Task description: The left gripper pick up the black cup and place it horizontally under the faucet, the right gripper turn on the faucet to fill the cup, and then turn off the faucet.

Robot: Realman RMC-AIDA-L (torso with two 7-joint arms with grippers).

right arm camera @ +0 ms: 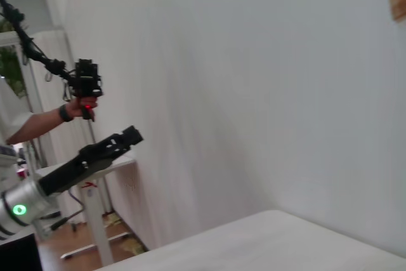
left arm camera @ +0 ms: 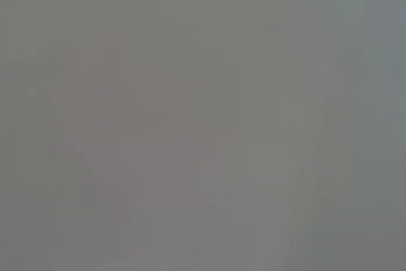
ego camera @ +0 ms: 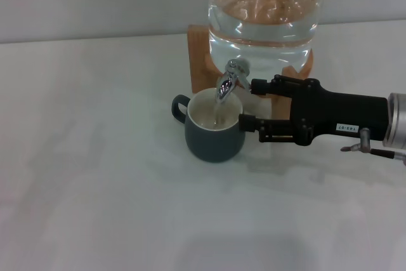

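The right gripper (ego camera: 250,103) reaches in from the robot's right, fingers spread, its upper finger (ego camera: 261,85) just beside the faucet (ego camera: 227,82) and its lower finger (ego camera: 248,123) against the side of the black cup (ego camera: 212,126). The cup stands upright on the white table (ego camera: 95,195), directly below the spout and just ahead of the fingertips, its handle pointing away from the gripper. A thin stream appears to run into it, and the cream inside seems partly filled. Behind the faucet, the glass jar (ego camera: 266,11) sits on its wooden stand (ego camera: 202,55). The filling step seems under way; done well, it calls for watching the level, then pushing the lever closed with the upper finger without nudging the cup. The left gripper (right arm camera: 127,136) is parked well away, off the table; whether it is spread or pressed together cannot be told.
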